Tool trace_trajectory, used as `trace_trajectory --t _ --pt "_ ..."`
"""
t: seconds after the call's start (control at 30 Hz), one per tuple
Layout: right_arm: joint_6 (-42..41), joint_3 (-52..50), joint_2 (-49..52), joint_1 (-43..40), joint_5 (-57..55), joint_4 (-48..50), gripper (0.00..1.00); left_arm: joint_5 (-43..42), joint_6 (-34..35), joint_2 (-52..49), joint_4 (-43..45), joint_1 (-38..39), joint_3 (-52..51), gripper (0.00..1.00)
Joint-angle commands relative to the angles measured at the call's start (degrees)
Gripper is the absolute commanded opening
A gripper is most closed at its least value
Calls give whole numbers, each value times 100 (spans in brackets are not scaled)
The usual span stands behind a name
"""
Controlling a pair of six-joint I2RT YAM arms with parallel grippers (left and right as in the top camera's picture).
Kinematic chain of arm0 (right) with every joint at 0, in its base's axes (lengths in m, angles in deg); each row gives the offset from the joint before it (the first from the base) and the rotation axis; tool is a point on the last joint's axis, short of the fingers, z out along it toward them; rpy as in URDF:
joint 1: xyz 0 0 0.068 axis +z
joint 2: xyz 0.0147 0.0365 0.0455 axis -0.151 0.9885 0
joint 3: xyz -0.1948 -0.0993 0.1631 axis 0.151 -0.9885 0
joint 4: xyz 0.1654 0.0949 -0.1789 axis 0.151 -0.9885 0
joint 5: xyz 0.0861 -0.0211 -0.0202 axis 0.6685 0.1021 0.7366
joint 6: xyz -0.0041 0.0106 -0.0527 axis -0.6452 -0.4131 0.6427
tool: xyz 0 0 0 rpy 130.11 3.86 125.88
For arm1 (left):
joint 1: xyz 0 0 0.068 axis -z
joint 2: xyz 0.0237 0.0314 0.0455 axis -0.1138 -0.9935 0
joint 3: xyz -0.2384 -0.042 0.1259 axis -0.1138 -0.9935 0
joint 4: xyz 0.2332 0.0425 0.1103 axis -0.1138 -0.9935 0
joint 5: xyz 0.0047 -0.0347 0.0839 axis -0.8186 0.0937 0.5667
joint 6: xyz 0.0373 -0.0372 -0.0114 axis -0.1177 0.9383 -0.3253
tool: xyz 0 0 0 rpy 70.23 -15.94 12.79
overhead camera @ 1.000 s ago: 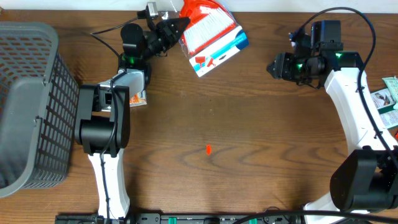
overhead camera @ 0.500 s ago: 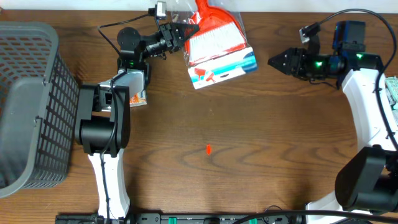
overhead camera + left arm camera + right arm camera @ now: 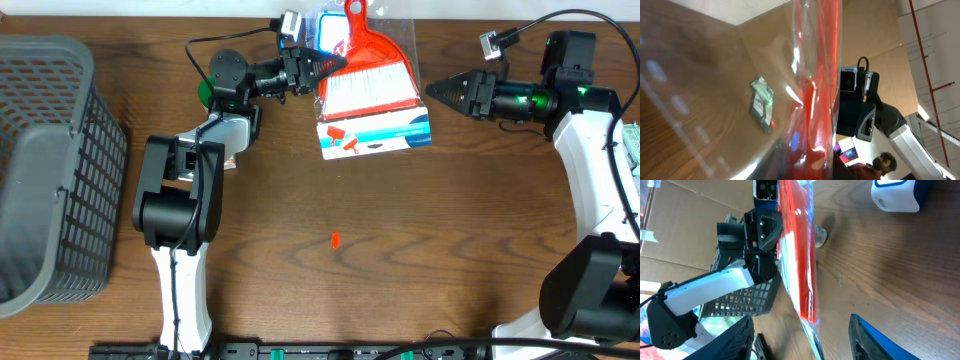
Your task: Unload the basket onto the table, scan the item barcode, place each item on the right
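Swung over to the right since a second ago, the dustpan pack point(image 3: 368, 85) hangs pinched at its edge in the left gripper point(image 3: 318, 68). On its far side the right gripper point(image 3: 440, 92) sits near it, fingers spread, not touching.

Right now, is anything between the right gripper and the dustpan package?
Nothing visible. The right gripper faces the dustpan package across open space; the left gripper grips its opposite side, out of the path.

No text was legible. The dustpan package point(image 3: 368, 85) carried a printed card point(image 3: 375, 138), its marks too small to read; the green packet point(image 3: 762, 104) was blurred.
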Motion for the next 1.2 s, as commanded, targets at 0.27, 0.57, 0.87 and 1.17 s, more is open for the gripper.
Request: trace_trajectory --t 0.27,0.57,0.87,1.17 --pt "87 7 26 273 -1023 68 59 -13 103 2 92 153 203 7" --pt "103 7 28 533 -1049 188 49 -15 103 2 90 428 203 7" --pt "103 7 26 535 -1054 186 20 -17 101 2 90 439 203 7" --pt "105 7 26 535 -1054 188 5 -17 98 2 90 439 203 10"
